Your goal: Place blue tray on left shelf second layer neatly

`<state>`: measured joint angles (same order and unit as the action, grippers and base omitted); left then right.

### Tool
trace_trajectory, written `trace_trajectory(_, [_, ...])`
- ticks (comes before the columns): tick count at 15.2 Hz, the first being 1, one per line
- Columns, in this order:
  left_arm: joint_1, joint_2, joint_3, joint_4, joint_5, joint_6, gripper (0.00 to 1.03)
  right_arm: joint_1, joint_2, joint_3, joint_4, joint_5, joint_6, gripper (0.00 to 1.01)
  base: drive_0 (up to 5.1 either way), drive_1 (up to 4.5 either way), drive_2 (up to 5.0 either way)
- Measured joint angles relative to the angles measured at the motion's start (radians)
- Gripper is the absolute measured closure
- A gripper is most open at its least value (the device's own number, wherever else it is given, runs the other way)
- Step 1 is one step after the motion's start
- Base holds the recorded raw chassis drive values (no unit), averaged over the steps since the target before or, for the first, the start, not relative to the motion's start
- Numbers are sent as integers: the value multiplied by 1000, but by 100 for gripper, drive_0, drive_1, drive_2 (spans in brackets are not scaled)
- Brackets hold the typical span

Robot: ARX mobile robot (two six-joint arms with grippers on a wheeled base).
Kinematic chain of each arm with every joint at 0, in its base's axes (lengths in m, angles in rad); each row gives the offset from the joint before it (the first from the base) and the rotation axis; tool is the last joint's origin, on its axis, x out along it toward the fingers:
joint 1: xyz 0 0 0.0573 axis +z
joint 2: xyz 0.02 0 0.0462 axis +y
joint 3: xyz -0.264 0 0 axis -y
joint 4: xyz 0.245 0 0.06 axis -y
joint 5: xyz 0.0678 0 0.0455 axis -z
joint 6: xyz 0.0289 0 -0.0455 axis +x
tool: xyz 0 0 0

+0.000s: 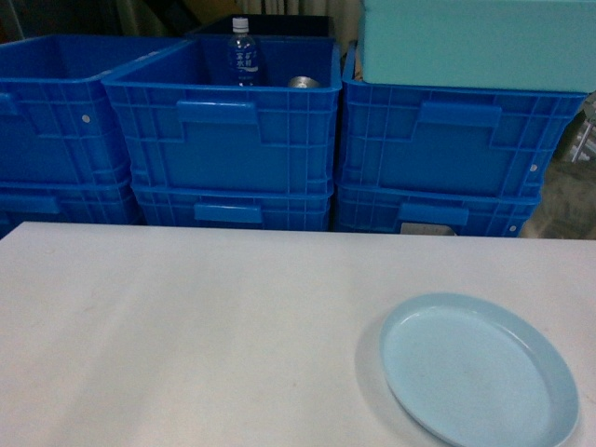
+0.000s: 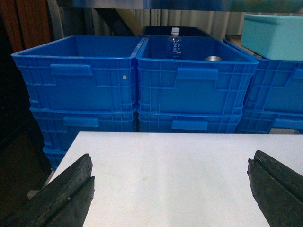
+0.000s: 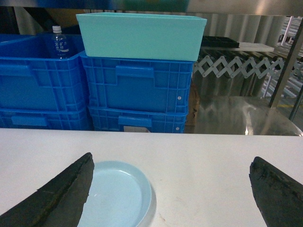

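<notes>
White table fills the lower part of the head view, and behind it stand stacked dark-blue crates. Nothing of the task looks done yet: the blue tray lies flat on the table at the lower right of that view, untouched.

The right gripper hangs over the table with jaws wide apart, holding nothing; the tray is just by its left finger. The left gripper is also wide open and empty.

The shelf is not clearly in view, so grasping, carrying and placing all remain.

A water bottle stands in one crate, and a teal box sits on the crates at the upper right.
</notes>
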<state>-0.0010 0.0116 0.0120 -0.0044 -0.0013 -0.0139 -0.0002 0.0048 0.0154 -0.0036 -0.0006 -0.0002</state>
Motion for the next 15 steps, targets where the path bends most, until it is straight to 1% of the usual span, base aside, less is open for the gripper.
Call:
trace_trajectory(5, [0,0,0,0,0,0,5,0,0,0,0,0,0,3,0,0,0])
trace_trajectory(6, [0,0,0,0,0,0,5,-31,24,0,48,-51,0,3,0,0,0])
trace_trajectory(7, [0,0,0,0,0,0,5,-65,144,16,138,-119,0,3,0,0,0])
trace_trajectory(8, [0,0,0,0,0,0,5,-95,327,63,246,-196,11,3,0,0,0])
trace_trajectory(9, [0,0,0,0,0,0,5,-122,491,143,315,-271,40,3,0,0,0])
trace_trajectory(10, [0,0,0,0,0,0,5,-134,674,278,282,-360,92,3,0,0,0])
trace_trajectory(11, [0,0,0,0,0,0,5,-131,869,408,232,-462,166,3,0,0,0])
trace_trajectory(12, [0,0,0,0,0,0,5,-122,1078,533,183,-557,254,3,0,0,0])
trace_trajectory(13, [0,0,0,0,0,0,5,-113,1254,629,181,-586,305,3,0,0,0])
trace_trajectory(14, [0,0,0,0,0,0,5,-109,1431,718,199,-577,329,3,0,0,0])
trace_trajectory(15, [0,0,0,0,0,0,5,-108,1546,754,222,-545,328,3,0,0,0])
